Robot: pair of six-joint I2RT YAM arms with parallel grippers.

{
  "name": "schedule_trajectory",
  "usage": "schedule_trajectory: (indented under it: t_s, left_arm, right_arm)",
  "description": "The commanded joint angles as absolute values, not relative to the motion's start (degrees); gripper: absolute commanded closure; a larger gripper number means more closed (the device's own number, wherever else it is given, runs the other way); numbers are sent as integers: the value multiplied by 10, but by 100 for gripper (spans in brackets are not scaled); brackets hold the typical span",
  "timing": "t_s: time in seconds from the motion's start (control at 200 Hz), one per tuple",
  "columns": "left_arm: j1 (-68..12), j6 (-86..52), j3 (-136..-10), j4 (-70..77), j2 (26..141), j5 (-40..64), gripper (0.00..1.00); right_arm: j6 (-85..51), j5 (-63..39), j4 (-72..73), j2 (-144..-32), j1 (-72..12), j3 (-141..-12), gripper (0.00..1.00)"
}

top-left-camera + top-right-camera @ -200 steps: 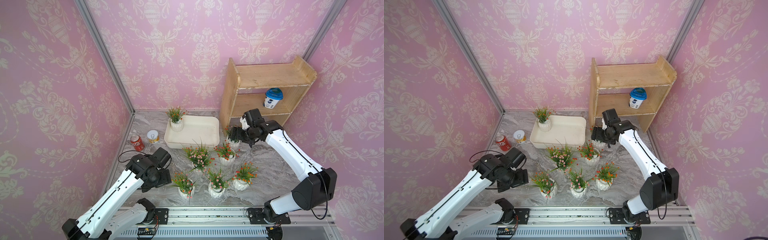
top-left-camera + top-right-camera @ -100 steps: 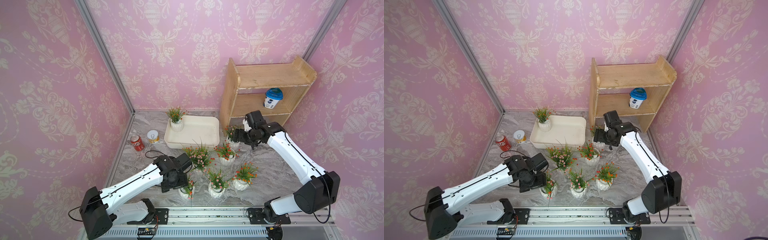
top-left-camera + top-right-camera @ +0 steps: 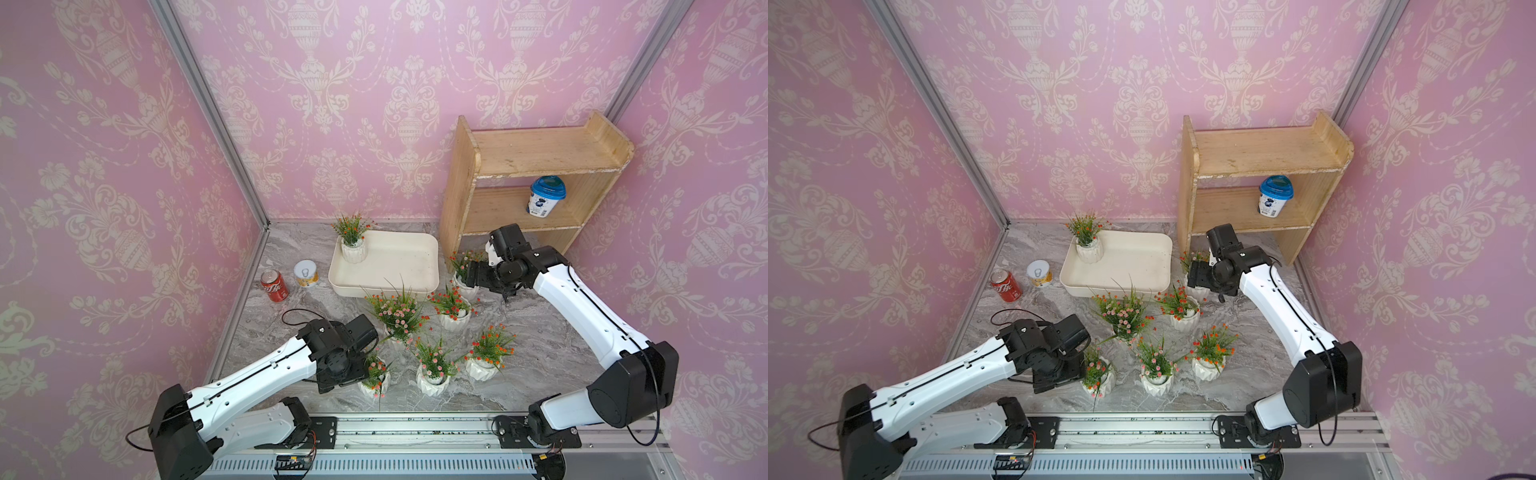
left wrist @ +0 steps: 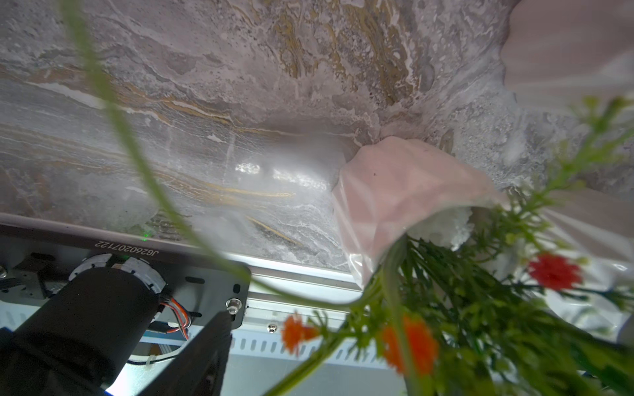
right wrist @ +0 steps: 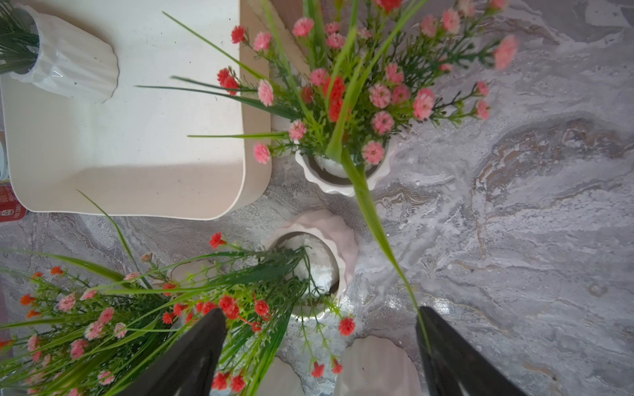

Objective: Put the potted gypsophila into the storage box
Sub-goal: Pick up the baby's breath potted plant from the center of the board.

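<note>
Reaching into the nearest potted gypsophila (image 3: 374,384) on the tabletop (image 3: 540,332) in both top views, the left gripper (image 3: 362,370) sits well apart from the storage box (image 3: 347,287). Left wrist view: I cannot tell its spread. Right wrist view: right gripper (image 5: 319,310) wide apart, clamped on nothing.

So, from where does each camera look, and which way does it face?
Top views: high above the front rail, facing down and backward at the storage box; both arms.
Left wrist: low over the table, facing the front rail; one jaw, arm base.
Right wrist: above the pots, facing down; two jaws apart.
Shared: storage box, right wrist and top views.
</note>
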State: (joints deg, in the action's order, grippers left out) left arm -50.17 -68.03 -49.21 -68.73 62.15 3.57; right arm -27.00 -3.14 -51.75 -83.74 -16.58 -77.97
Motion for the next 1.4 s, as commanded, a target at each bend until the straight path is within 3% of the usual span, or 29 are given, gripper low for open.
schedule_trajectory:
  t_s: [0.0, 0.29, 0.946, 1.236, 1.396]
  left_arm:
    - [-507, -715, -486, -723, 604, -1, 23]
    - [-507, -748, -462, -738, 553, -23, 24]
    - [-519, -732, -462, -616, 645, -2, 26]
    - [-527, -733, -450, -592, 666, -5, 34]
    - [-533, -734, -445, -584, 678, -7, 45]
  right_arm:
    - [-271, -29, -519, -826, -163, -772, 11]
    - [-275, -32, -516, -826, -163, -765, 10]
    - [-272, -21, -523, -817, -163, -755, 10]
    - [-269, -18, -523, -816, -162, -753, 10]
    - [-268, -15, -524, -811, -160, -749, 10]
